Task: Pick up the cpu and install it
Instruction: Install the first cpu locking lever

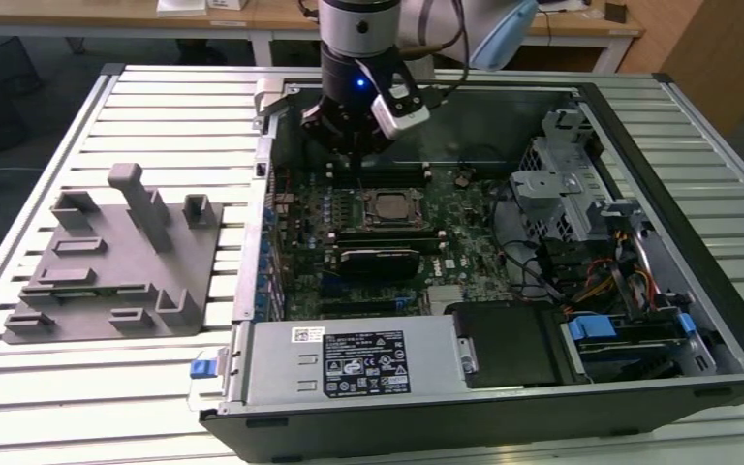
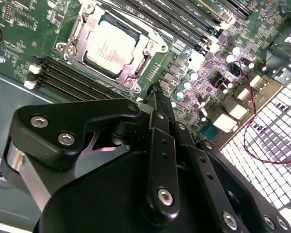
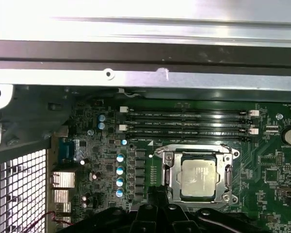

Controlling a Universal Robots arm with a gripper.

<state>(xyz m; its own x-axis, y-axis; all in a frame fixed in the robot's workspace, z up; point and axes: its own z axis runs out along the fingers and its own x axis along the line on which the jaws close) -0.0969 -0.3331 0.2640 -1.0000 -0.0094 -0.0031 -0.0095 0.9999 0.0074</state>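
The cpu [image 1: 387, 205] lies flat in the metal-framed socket on the green motherboard, its silver top facing up. It shows in both wrist views [image 2: 109, 48] [image 3: 199, 175]. My gripper [image 1: 350, 167] hangs over the back part of the board, a little behind the socket and towards the exterior view's left, near the long memory slots [image 3: 184, 121]. Its black fingers [image 2: 161, 114] are pressed together and hold nothing. The gripper's tip [image 3: 157, 191] sits just beside the socket frame, clear of the chip.
The open computer case [image 1: 682, 126] surrounds the board with tall metal walls. A black block [image 1: 379, 260] sits in front of the socket, a power supply [image 1: 346, 363] nearer still, and a drive cage with cables [image 1: 566, 184] to the exterior view's right. A grey fixture plate with posts [image 1: 113, 262] lies outside the case.
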